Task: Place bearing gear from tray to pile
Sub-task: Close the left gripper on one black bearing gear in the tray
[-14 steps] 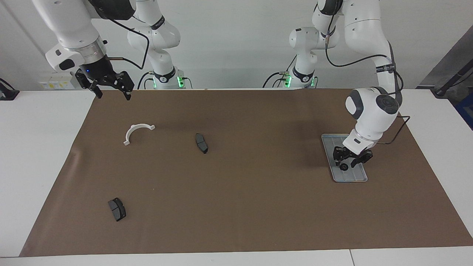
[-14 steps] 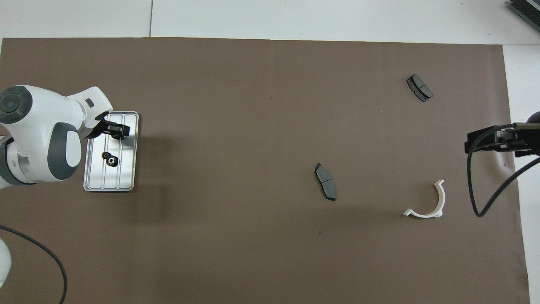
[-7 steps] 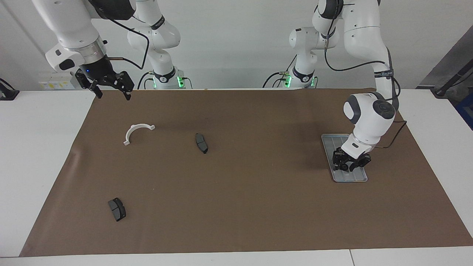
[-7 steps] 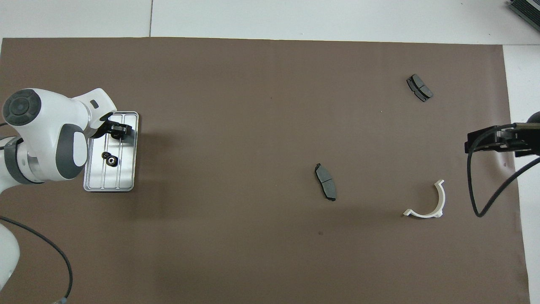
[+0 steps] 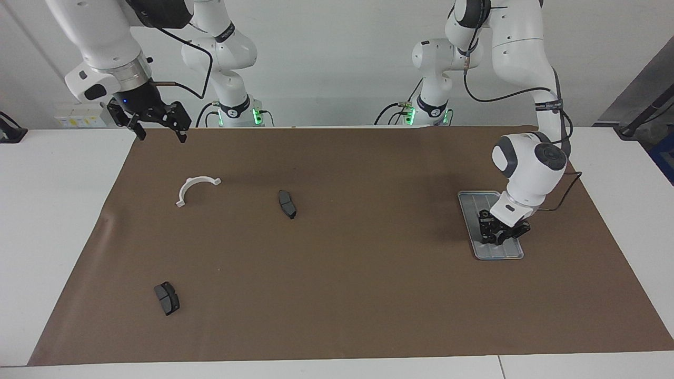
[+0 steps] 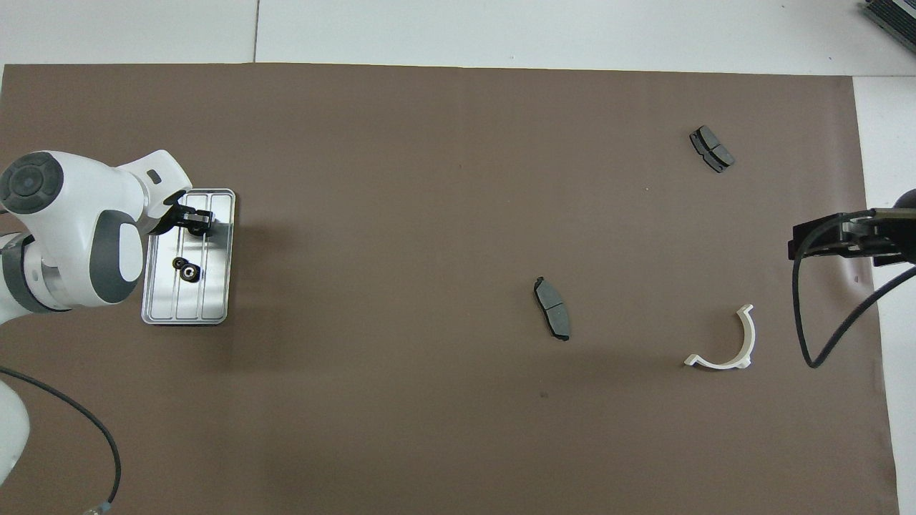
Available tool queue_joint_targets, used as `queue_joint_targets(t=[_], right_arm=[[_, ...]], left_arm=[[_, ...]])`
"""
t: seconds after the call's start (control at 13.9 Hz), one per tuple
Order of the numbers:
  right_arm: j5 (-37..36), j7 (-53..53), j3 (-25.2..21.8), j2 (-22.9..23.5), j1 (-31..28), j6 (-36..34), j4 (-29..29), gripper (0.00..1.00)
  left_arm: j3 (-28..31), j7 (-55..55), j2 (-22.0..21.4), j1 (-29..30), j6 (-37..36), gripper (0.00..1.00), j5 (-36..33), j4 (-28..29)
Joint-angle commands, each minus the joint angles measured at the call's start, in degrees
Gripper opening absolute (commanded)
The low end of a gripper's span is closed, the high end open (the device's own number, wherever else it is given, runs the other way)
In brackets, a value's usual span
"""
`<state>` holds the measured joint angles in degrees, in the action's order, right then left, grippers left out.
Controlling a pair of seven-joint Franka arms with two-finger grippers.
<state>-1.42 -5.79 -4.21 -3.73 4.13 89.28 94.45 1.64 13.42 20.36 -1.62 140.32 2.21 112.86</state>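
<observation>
Now, your left jaws are down in the tray (image 5: 468,202), low over the end farther from the robots, and drawn narrow. Whether they have closed on a part or grip nothing, you cannot tell: the spot between them is hidden in both views.

Two small black rings (image 6: 184,268) lie loose on the tray floor, touching or nearly so, just to the robots' side of those jaws and outside them. The one with the pale centre looks like the bearing gear (image 6: 189,272).

To do this step well, make sure that a ring sits squarely between the jaws before you lift. Close gently, since such a small round part would probably squirt out sideways, and rise straight up so that you don't drag the tray.

The rings lie flat with the bore facing up; being round, they have no long axis, so any closing direction serves. The tray's long axis and ridges run away from the robots.

The pile, a white bracket (image 5: 196,188) and two dark slabs (image 5: 287,203) (image 5: 167,298), lies well apart from the left jaws, toward the right arm's end of the worktop (image 5: 337,316). The right jaws hang spread wide above that end, waiting.
</observation>
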Motion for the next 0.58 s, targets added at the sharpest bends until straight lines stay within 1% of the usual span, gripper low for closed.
queue_joint_targets(t=[0.0,0.14,0.29,0.5], right_arm=[[0.9,0.7,-0.01,-1.19,-0.26,-0.07,1.27,1.0],[0.9,0.7,-0.01,-1.28,-0.26,-0.07,1.27,1.0],[0.9,0.7,-0.01,-1.19,-0.26,-0.07,1.27,1.0],[0.9,0.7,-0.01,-1.28,-0.26,-0.07,1.27,1.0]], left_arm=[[-0.06,-0.42,0.29,0.21,1.62,0.34,0.51,0.61],[-0.06,-0.33,0.29,0.21,1.53,0.27,0.51,0.61],[-0.06,-0.33,0.2,0.21,1.45,0.23,0.51,0.61],[-0.15,-0.33,0.2,0.21,1.01,0.09,0.51,0.61]])
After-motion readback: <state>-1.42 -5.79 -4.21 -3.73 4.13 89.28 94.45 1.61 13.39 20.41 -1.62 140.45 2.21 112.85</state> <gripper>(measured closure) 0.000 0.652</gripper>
